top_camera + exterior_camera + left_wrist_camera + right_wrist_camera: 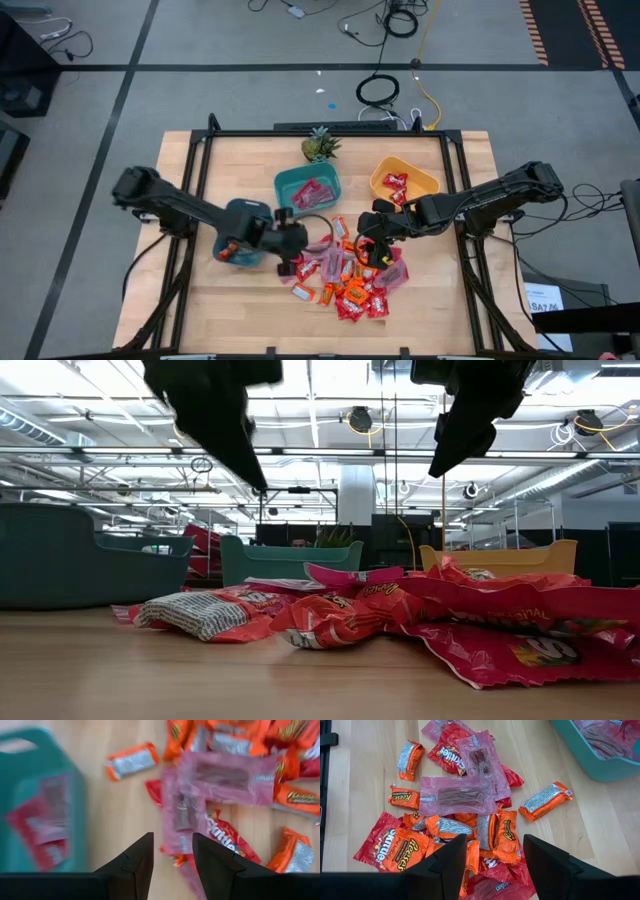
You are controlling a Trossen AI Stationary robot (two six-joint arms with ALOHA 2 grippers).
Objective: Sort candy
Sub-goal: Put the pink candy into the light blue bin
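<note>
The candy (350, 280) lies in a loose heap on the tabletop (240, 310), red, orange and pink-purple wrappers overlapping, directly below and between both end effectors. The left end effector (172, 852) hangs over the heap's near edge, fingers parted narrowly and empty, a pink-purple wrapper (182, 815) just ahead of the tips. The right end effector (495, 855) hangs over the opposite side of the heap, fingers parted wider, nothing held; orange wrappers (505, 835) sit between and ahead of its tips. Beyond the left end effector stands a teal bowl (308, 188) holding red candy. Just behind the right end effector stands a yellow bowl (403, 180), also with red candy inside. A second teal bowl (240, 250) sits under the left arm.
</note>
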